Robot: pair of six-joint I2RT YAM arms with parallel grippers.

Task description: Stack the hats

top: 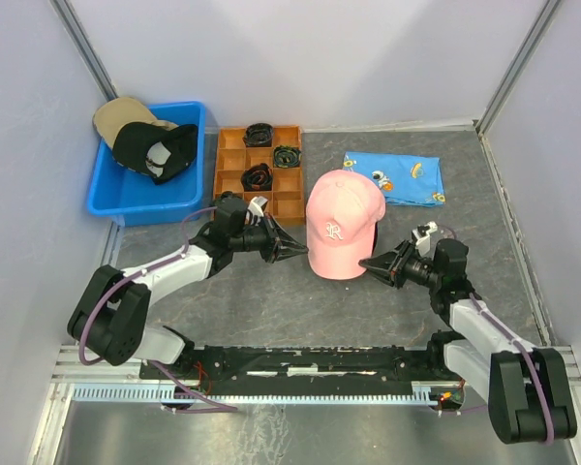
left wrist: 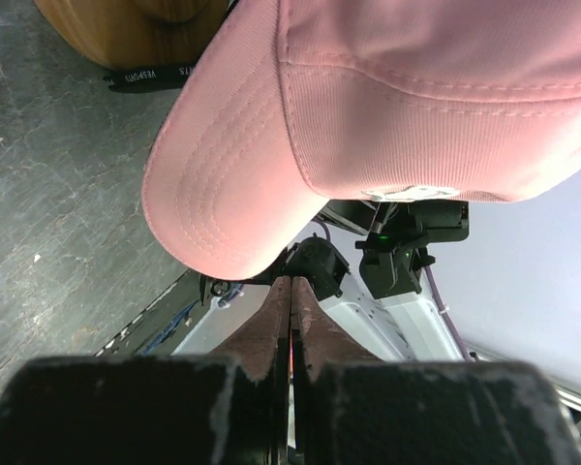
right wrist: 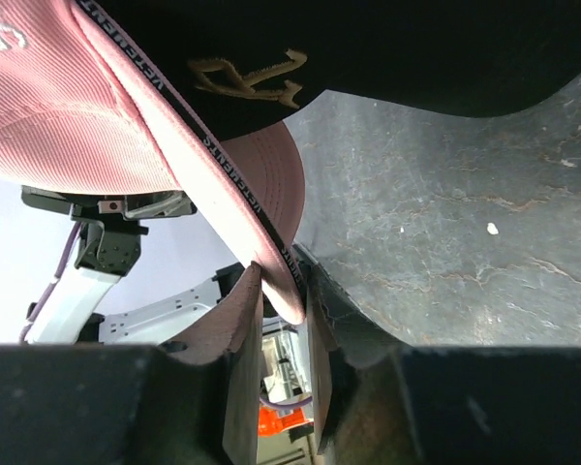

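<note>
Dark grey stone-patterned table (top: 271, 300), blue plastic bin (top: 145, 205) set far left, brown wooden compartment tray (top: 234, 160) placed beside it, blue cartoon-print cloth (top: 392, 174) laid far right, pink fabric baseball cap (top: 341, 228) held mid-table.

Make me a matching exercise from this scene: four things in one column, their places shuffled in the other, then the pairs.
1 pink hat
2 black hat
3 blue cloth
4 coiled bundles

A in compartments of the wooden tray
B in the blue bin
C rim in the jaws of the right gripper
D flat on the table, right of the tray

Pairs: 1-C, 2-B, 3-D, 4-A
</note>
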